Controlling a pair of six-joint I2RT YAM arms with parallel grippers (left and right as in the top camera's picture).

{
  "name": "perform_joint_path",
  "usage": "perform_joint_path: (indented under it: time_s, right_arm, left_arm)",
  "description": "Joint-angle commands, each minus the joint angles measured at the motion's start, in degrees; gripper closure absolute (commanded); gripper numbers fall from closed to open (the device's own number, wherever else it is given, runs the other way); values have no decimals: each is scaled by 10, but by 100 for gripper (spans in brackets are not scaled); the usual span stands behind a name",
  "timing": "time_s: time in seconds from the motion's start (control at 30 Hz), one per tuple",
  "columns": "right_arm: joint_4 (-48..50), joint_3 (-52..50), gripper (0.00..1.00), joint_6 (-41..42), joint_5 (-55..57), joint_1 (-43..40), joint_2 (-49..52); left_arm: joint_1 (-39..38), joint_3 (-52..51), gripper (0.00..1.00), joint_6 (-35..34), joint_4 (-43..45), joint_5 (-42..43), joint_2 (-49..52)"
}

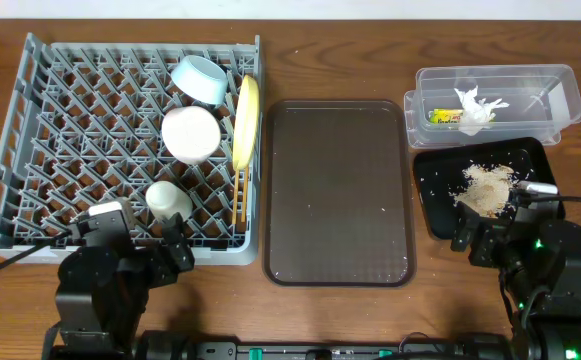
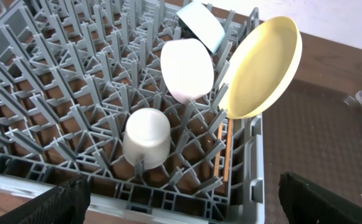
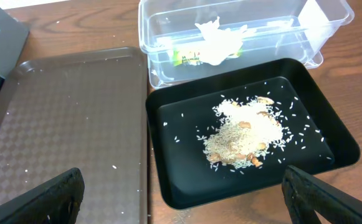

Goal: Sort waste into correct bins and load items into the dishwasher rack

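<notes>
Overhead: pegs of the dishwasher rack (image 1: 30, 150) prop the yellow plate (image 1: 247, 118) on edge, probably for draining.
Left wrist: left gripper (image 2: 187, 202) spread wide, empty, at the rack's near wall.
Right wrist: right gripper (image 3: 184, 193) spread wide, empty; food scraps (image 3: 243, 134) lie sorted in the black tray (image 3: 181, 171), right of the rack.

Frame mostly grey rack (image 2: 56, 81). White cup (image 2: 146, 137) at centre; white bowl (image 2: 187, 70) on edge at its 1 o'clock, light blue bowl (image 2: 200, 25) beyond. Yellow plate (image 2: 261, 67) tilted at 2 o'clock, chopsticks (image 2: 225, 149) beneath. left gripper (image 2: 196, 205) fingers (image 2: 62, 202) wide apart, 5 and 7 o'clock.
</notes>
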Motion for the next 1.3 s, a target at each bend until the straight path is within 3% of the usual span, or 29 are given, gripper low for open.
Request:
perform_joint_path:
  time_s: [0.0, 0.87, 1.03, 1.27]
  right_arm:
    - [-2, -6, 1, -4, 10, 2, -1]
    - [-35, -31, 1, -8, 28, 2, -30]
    - [29, -96, 1, -8, 16, 10, -105]
    - [192, -238, 1, -8, 25, 67, -259]
  left_arm:
    - [-2, -6, 2, 8, -6, -7, 0]
    - [-2, -6, 2, 8, -16, -7, 1]
    - [-2, -6, 2, 8, -16, -7, 1]
    - [-2, -6, 1, 8, -16, -7, 1]
